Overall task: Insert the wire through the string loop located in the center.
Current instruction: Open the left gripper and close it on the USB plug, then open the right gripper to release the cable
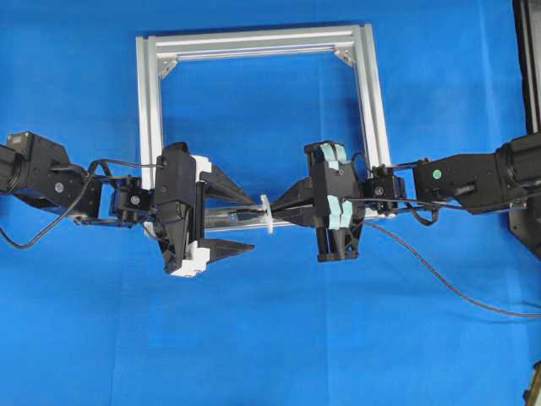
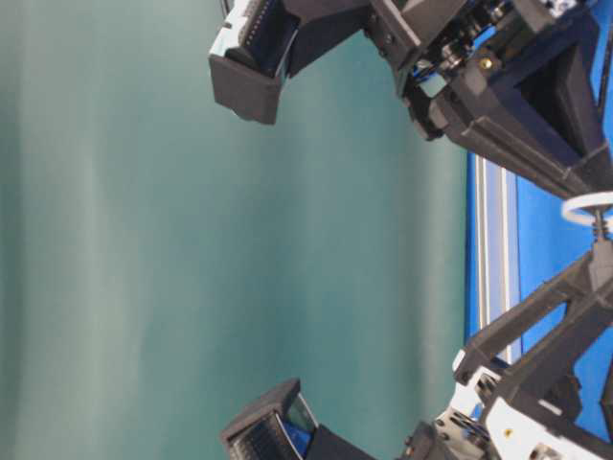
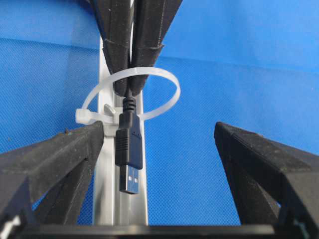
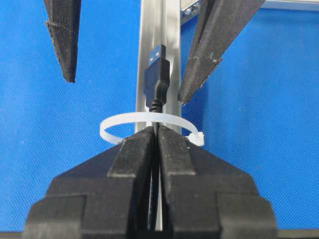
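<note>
The wire's black plug (image 3: 128, 149) with its metal tip has passed through the white string loop (image 3: 175, 84) and points toward my left gripper. My right gripper (image 4: 156, 130) is shut on the wire just behind the plug (image 4: 157, 74), its tips at the string loop (image 4: 112, 122). My left gripper (image 3: 159, 129) is open, and the plug lies between its fingers, close to the left-hand one. From overhead, the string loop (image 1: 267, 213) stands on the frame's front bar between the left gripper (image 1: 245, 222) and the right gripper (image 1: 283, 207). The wire (image 1: 439, 275) trails off to the right.
A square silver frame (image 1: 254, 38) lies on the blue cloth, and its front bar (image 3: 112, 199) runs under both grippers. A black fixture (image 1: 528, 59) stands at the right edge. The table-level view shows mostly a green wall and the arms.
</note>
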